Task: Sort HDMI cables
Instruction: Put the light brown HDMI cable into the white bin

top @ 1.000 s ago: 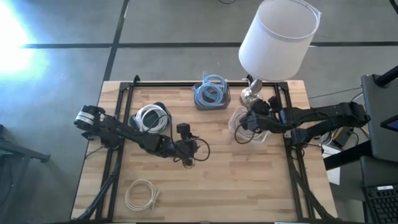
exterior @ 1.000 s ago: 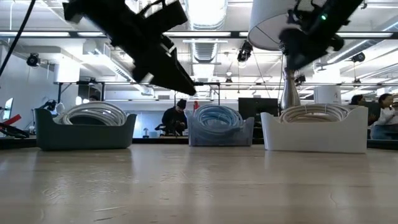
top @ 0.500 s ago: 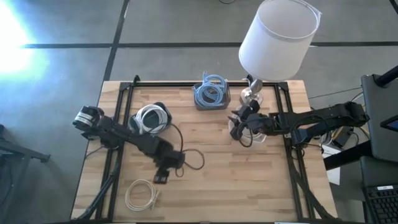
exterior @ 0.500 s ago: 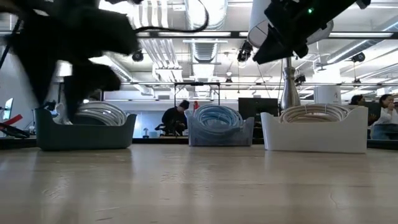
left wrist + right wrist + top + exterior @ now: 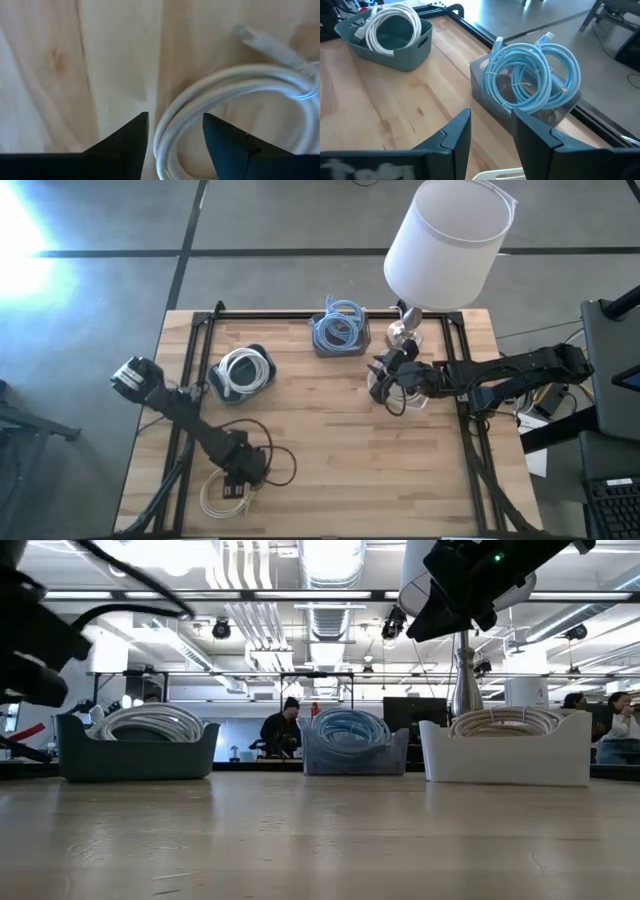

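An off-white cable coil (image 5: 222, 492) lies flat on the table near the near-left corner. My left gripper (image 5: 238, 480) is above it, open. In the left wrist view (image 5: 175, 122) its two fingers stand on either side of a bend of the coil's strands (image 5: 172, 135), and I see no touch. My right gripper (image 5: 385, 375) is open and empty, raised over the white bin (image 5: 412, 398) of beige coils (image 5: 505, 722). White coils lie in the dark teal bin (image 5: 240, 372). Light blue coils (image 5: 535, 70) lie in the clear bin (image 5: 340, 332).
A lamp with a big white shade (image 5: 445, 240) stands at the far right, its metal foot (image 5: 403, 332) behind the white bin. The three bins stand in a row along the far half. Bare wood spreads over the middle and near right. People show in the room beyond.
My left gripper has swung from the table's middle toward the near-left corner and now hangs over the loose off-white coil. My right gripper has drawn a little toward the table's left, still over the white bin. The coils have kept still.
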